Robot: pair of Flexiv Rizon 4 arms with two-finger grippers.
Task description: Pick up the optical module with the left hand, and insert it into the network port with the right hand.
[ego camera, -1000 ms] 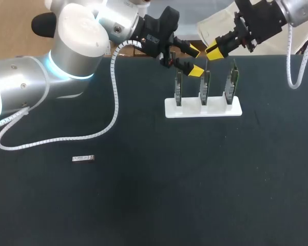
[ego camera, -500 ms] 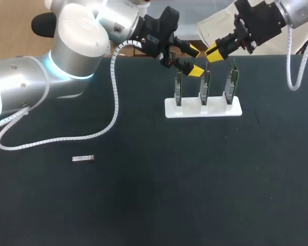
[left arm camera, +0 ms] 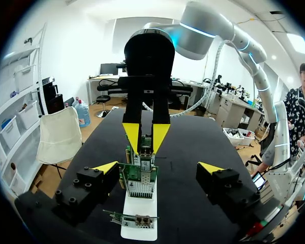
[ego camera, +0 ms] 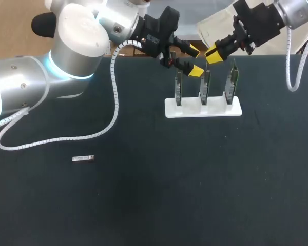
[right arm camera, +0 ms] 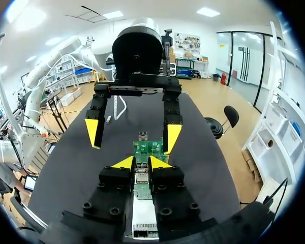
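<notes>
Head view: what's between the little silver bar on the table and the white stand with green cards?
Only bare black table lies between small silver bar and white stand; the head view shows it.

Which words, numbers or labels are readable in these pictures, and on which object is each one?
No text can be read.
Small white label on the left gripper: too small to read.
Optical module: any print too small.
Circuit boards in the white stand: print blurred.
</notes>
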